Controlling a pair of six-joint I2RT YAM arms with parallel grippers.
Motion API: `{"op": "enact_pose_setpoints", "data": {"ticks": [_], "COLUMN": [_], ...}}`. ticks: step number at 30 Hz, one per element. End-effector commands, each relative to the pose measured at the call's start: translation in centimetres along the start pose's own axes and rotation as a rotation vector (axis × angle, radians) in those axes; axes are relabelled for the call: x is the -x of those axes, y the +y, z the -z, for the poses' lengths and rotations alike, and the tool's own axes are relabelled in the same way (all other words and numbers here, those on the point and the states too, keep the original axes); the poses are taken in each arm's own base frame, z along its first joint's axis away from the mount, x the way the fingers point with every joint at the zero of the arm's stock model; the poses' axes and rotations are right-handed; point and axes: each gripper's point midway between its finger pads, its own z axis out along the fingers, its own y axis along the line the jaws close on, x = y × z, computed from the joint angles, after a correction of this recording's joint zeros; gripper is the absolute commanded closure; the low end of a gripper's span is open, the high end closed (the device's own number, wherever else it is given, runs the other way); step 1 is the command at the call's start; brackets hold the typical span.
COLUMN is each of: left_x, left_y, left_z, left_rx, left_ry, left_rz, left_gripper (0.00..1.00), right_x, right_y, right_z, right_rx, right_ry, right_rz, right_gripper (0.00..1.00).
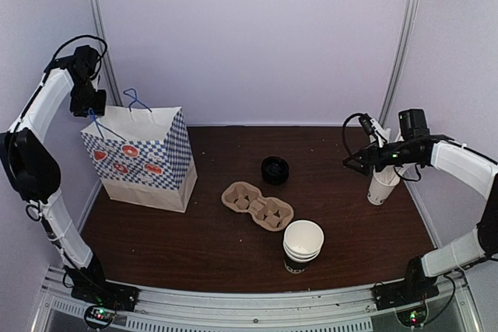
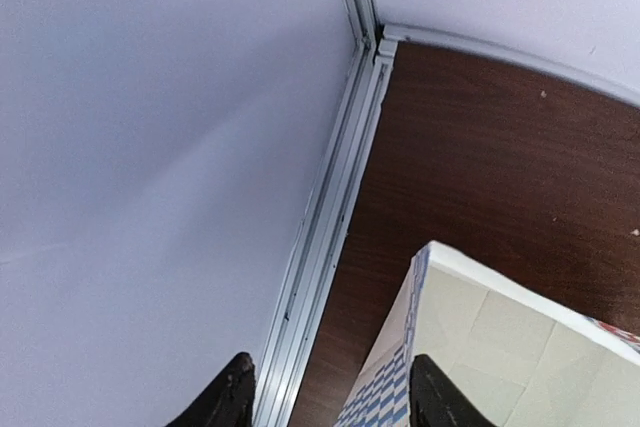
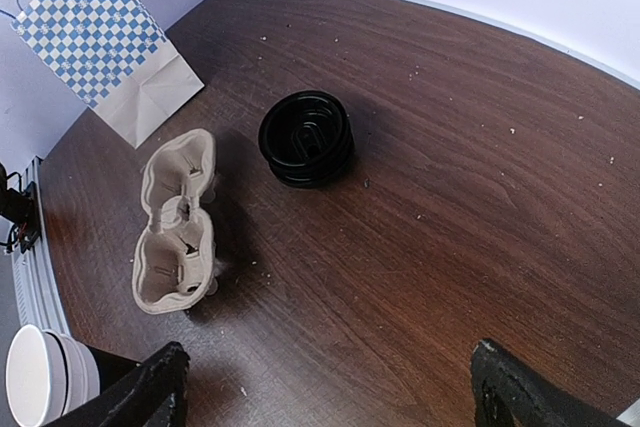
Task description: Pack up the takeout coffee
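No lidded black cup shows in any view, so the takeout coffee is out of view. A blue-and-white checked paper bag stands open at the table's left. My left gripper hangs high over the bag's left end, by a blue handle loop. In the left wrist view the left gripper is open, with the bag's top corner below it and nothing between the fingers. My right gripper hovers at the right, open. The right wrist view shows the right gripper over bare table.
A stack of black lids lies mid-table. In front of it is a cardboard cup carrier. Stacked lidless black cups stand near the front. A white cup of straws stands under the right arm.
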Motion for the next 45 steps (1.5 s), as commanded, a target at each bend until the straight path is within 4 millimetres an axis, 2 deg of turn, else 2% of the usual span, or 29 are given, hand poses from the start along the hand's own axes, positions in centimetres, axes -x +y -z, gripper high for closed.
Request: {"op": "enact_pose_setpoints", "data": {"ticks": [1,2,4,6,9,12,16,18,21,25,27,30,34,37,41,45], "left_x": [4.5,4.9,5.4,5.4,3.4,-0.7,-8.9,-12.8,-18.1,-21.6,-22.5,-24.5,-25.2,-25.1,-25.6,-25.0], "left_y": [1.0,1.0,-1.4,-4.7,-12.0,-19.1,-27.8,-30.8,-34.0,-36.4,-37.2,-38.5,-38.9,-38.9,-39.3,-38.7], "left_z": [10.2,11.8,15.5,18.9,23.5,26.5,28.8,28.9,28.4,26.1,24.9,24.5,23.3,22.3,22.5,22.4], "left_rx": [-0.049,-0.052,-0.128,-0.214,-0.43,-0.607,-0.816,-0.883,-1.023,-1.112,-1.125,-1.211,-1.224,-1.217,-1.239,-1.216], "left_ry": [-0.321,-0.368,-0.472,-0.558,-0.635,-0.652,-0.6,-0.543,-0.413,-0.272,-0.217,-0.136,-0.109,-0.123,-0.085,-0.105], "left_rz": [0.045,0.041,-0.024,-0.128,-0.351,-0.568,-0.848,-0.94,-1.023,-0.965,-0.899,-0.82,-0.672,-0.582,-0.577,-0.524], "left_gripper": [0.44,0.43,0.42,0.41,0.39,0.39,0.38,0.39,0.39,0.39,0.4,0.44,0.45,0.43,0.43,0.43], "right_x": [0.6,0.6,0.6,0.8,1.2,1.1,1.3,1.0,-1.0,-4.3,-6.0,-7.6,-7.2,-7.2,-7.4,-7.1], "right_y": [0.1,0.1,0.1,0.3,0.8,1.3,3.2,5.3,9.7,14.6,15.6,16.8,17.0,18.0,19.4,20.1], "right_z": [-0.2,-0.2,-0.3,-0.1,0.2,0.2,0.7,1.0,1.8,2.8,2.7,2.1,0.4,-0.8,-2.3,-3.2], "right_rx": [0.015,0.015,0.018,0.023,0.042,0.06,0.097,0.14,0.256,0.37,0.367,0.355,0.297,0.314,0.316,0.279], "right_ry": [0.0,0.002,0.006,0.005,-0.005,-0.006,0.039,0.107,0.261,0.405,0.479,0.552,0.573,0.605,0.655,0.689], "right_rz": [0.017,0.016,0.019,0.022,0.03,0.031,0.099,0.164,0.339,0.512,0.589,0.685,0.725,0.721,0.748,0.769], "right_gripper": [0.03,0.04,0.04,0.05,0.06,0.06,0.12,0.16,0.21,0.22,0.24,0.3,0.37,0.4,0.46,0.53]}}
